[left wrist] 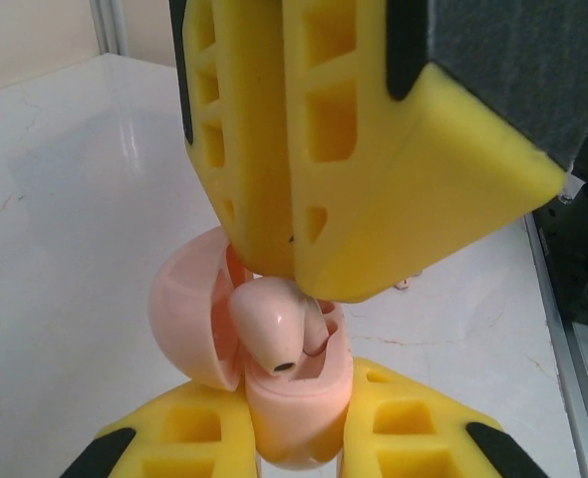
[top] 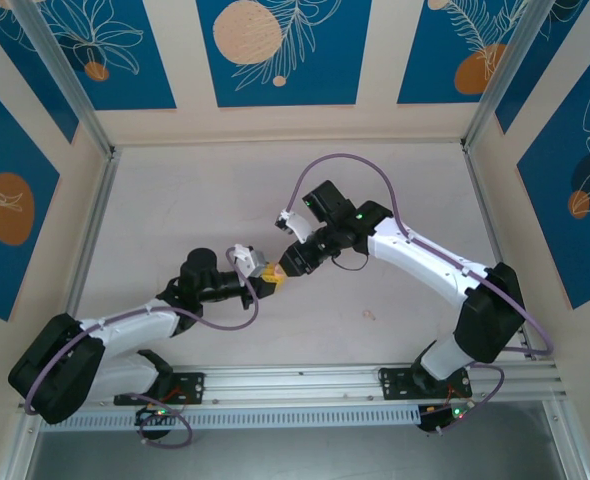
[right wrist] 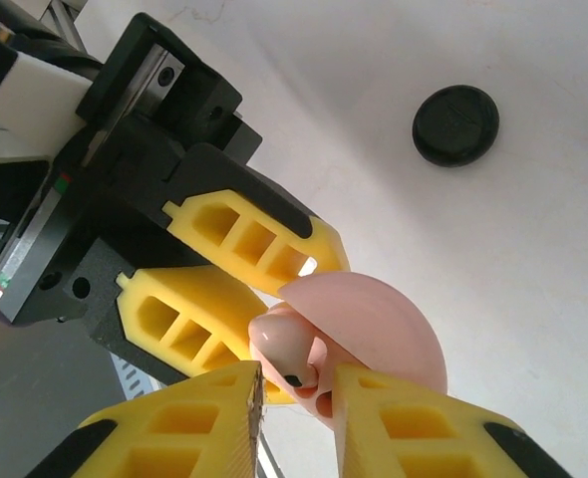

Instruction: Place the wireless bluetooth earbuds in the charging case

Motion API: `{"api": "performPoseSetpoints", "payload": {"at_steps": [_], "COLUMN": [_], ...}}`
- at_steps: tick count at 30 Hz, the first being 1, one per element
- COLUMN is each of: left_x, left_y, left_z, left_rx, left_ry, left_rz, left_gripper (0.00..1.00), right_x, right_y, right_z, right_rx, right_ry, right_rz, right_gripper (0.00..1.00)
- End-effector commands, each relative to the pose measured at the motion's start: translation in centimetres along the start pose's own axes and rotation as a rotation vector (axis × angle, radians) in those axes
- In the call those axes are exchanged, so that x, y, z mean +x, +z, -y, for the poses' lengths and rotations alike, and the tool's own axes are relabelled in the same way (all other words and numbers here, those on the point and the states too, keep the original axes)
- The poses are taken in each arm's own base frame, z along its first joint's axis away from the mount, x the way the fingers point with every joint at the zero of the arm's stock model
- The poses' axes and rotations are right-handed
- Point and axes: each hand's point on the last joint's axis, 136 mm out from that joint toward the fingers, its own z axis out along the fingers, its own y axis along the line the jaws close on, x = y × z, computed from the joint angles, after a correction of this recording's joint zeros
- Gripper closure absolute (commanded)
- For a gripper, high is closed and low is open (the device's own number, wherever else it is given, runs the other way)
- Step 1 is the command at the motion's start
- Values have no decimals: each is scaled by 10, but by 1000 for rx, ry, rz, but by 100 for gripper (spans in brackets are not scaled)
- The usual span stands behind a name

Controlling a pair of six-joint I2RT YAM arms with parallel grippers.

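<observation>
Nearest us, at the bottom of the right wrist view, our right claw point(right wrist: 296, 383) shows two yellow fingers a little apart. The pink earbud point(right wrist: 286, 351) sits at their tips, and we cannot tell whether they pinch it or only touch it. Just beyond, the earbud lies against the open pink case point(right wrist: 374, 334), which our left claw point(right wrist: 294, 294) clamps from the upper left of that frame. The two claws meet tip to tip, with the earbud between them at the case's mouth.

The left wrist view makes the relation plainer. The case stands at bottom centre with its lid swung left. The earbud leans in its well, dark-tipped end down and rounded end up under the right fingers. Its long axis runs slantwise, upper left to lower right, not straight into the well. We judge the coming move to be a short push from the right claw toward the left, along that axis.

Farther off, a black case point(right wrist: 455, 124) lies shut on the table point(right wrist: 533, 299) at upper right, well apart.
</observation>
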Motion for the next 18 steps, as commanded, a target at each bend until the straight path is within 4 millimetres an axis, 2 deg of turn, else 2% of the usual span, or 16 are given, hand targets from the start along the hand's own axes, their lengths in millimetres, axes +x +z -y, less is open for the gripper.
{"api": "performPoseSetpoints", "payload": {"at_steps": [1, 10, 18], "left_x": [-22, -24, -23], "left_y": [1, 2, 3], "left_z": [5, 2, 0], "left_rx": [22, 4, 0], "left_ry": [60, 67, 74], "left_rz": [45, 46, 36], "left_gripper": [85, 85, 85], "right_x": [5, 19, 20], "right_y": [6, 7, -3], "right_z": [-1, -6, -10], "right_rx": [-15, -51, -49], "right_ry": [5, 6, -3], "right_rz": [-21, -52, -42], "right_gripper": [77, 82, 80]}}
